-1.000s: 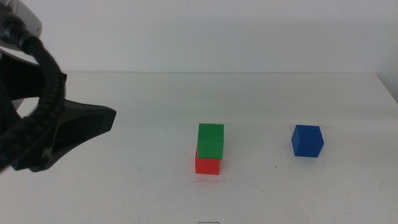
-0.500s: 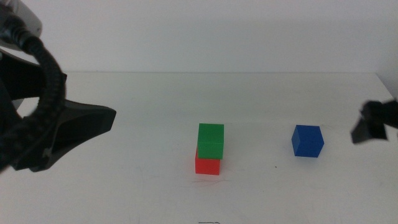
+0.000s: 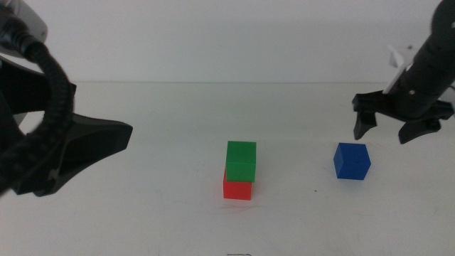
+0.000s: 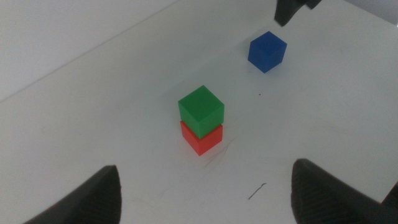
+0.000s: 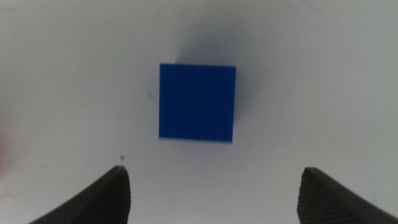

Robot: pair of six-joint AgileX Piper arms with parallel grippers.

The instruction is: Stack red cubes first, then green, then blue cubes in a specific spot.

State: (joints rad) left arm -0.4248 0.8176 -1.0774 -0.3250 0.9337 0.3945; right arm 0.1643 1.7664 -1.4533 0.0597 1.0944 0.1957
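A green cube rests on a red cube near the middle of the white table, slightly offset; both also show in the left wrist view as green cube on red cube. The blue cube sits alone on the table to their right. My right gripper hovers open above and just behind the blue cube, which lies between its spread jaws in the right wrist view. My left gripper waits open at the left, raised and well away from the stack.
The left arm's dark body and cable fill the left side of the middle view. A wall runs behind the table's far edge. A small dark scratch marks the tabletop near the stack.
The right arm has come in from the right edge and now hangs over the blue cube. The cubes and the left arm have not moved.
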